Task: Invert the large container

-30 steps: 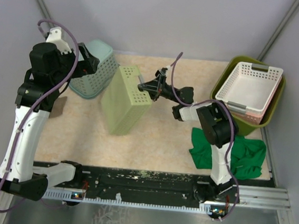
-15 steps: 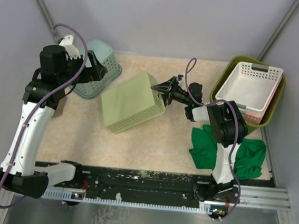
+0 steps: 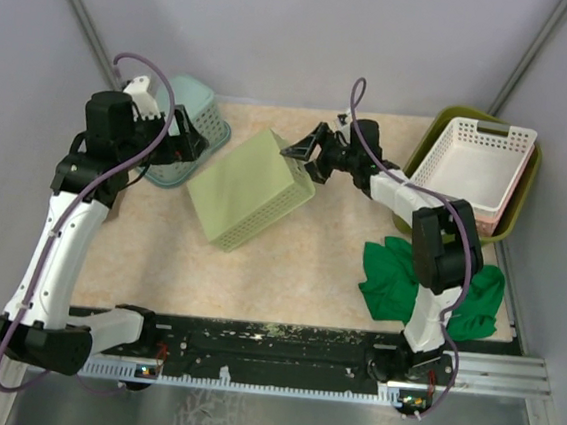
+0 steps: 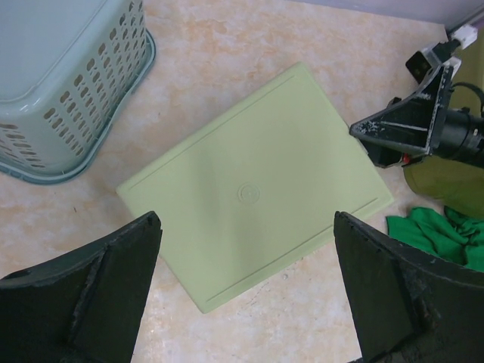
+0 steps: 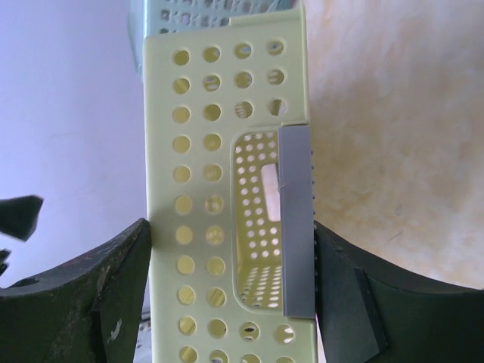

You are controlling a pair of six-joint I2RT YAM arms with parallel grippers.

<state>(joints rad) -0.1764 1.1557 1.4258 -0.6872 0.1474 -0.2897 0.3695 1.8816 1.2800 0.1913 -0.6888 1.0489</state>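
From above, we see the olive-green tub (image 3: 427, 146) upright at the tabletop's (image 3: 289, 263) right edge, white basket (image 3: 473, 171) nested inside; we judge the flip all but done. Left wrist: left pincer (image 4: 246, 227) gapes over a pale perforated basket (image 4: 253, 193), base up. Right wrist: right pincer (image 5: 231, 234) spread, flanking its end wall.

Both agape (left gripper (image 4: 246, 219), right gripper (image 5: 229, 227))
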